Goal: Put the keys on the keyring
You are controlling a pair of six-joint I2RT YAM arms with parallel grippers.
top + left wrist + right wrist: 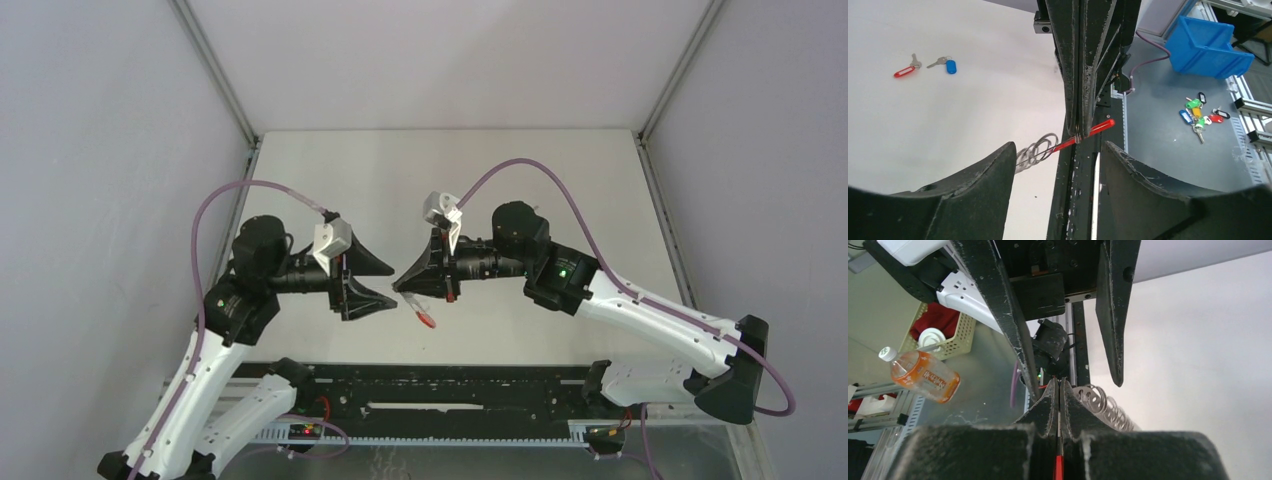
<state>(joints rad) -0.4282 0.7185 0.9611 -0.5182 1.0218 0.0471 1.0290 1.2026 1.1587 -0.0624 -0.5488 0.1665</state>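
Left gripper agape, facing right gripper, pinching keyring

No readable text, bottle label blurred

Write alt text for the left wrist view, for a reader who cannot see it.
The right gripper, reaching in from the top, is shut on the red band of the keyring, framed by the open fingers of the left gripper. At upper left, the red-tagged key and the blue-tagged key lie on the white table.
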